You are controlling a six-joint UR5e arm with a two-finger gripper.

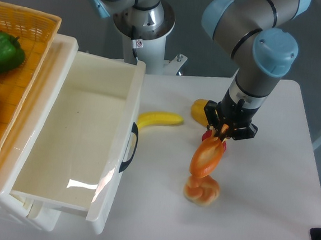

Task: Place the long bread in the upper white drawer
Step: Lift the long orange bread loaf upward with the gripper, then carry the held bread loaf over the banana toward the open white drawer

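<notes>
My black two-finger claw point(222, 138) points down over the right half of the white table point(266, 191), and its fingers are clamped on the upper end of the long bread point(206, 157), a slim glossy orange-brown loaf. The loaf hangs from my grip, tilted, its lower end pointing toward the table's front edge and appearing in this view just above the small round knotted bun point(201, 191), which sits on the table nearer the front edge; I cannot tell whether the two touch.

A yellow banana point(159, 119) lies flat near the middle of the table, between my claw and the drawer. Just behind my claw, toward the back edge, a rounded yellow-orange fruit point(199, 110) rests on the table, partly hidden by my wrist, and a small red thing shows beside my fingers, too hidden to name.

The upper white drawer point(99, 204), a large deep glossy plastic tray with a dark curved handle point(130, 148) on its front, stands pulled open at the table's left edge, well apart from the loaf. Beyond it at the far left, an orange woven basket point(27, 35) holds a green bell pepper point(3, 52)
</notes>
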